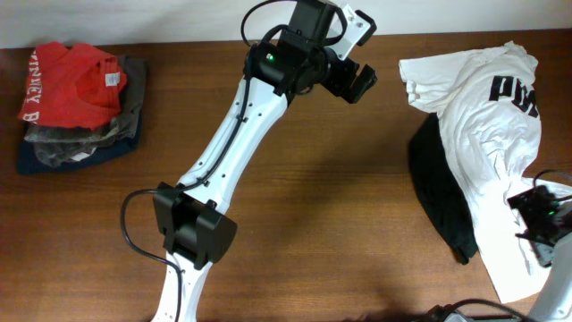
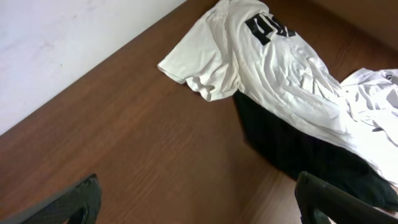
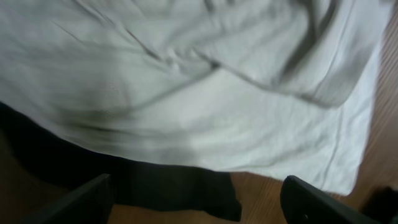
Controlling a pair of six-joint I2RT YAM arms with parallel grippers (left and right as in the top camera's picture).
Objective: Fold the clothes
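Right gripper point(image 3: 196, 190) spread above T-shirt point(image 3: 186, 93); overhead shows lettering point(image 1: 514, 92).

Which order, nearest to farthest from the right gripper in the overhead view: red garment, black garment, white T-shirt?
1. The white T-shirt, lying right beneath the right gripper.
2. The black garment, just to the left, partly under the shirt.
3. The red garment, far off at the left side.
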